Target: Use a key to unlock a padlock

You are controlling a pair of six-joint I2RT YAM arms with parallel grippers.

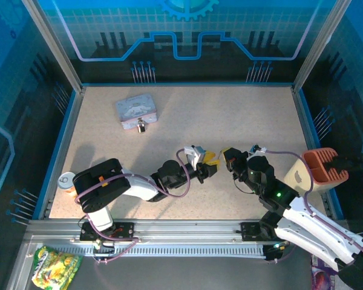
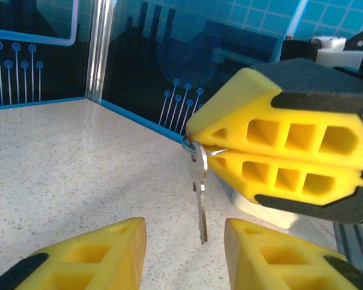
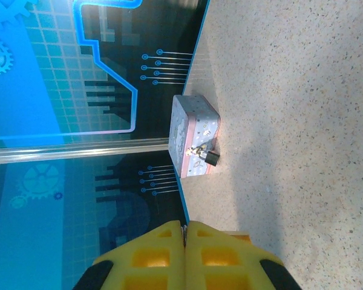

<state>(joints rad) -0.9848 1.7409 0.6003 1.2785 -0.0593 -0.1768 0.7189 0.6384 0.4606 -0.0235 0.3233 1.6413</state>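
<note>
Padlock (image 3: 210, 157) (tiny, dark body, silvery shackle) location: speckled beige worktop (image 1: 230, 115), toward far-left corner, against near face of closed pale blue-grey rectangular tin (image 1: 137, 111); tin contents unseen. Right gripper (image 2: 193, 144), yellow cut-out fingers, clamped on thin grey metal key (image 2: 201, 193) at its ring. Key hangs between parted left gripper (image 2: 184, 228) jaws, touching neither.
</note>
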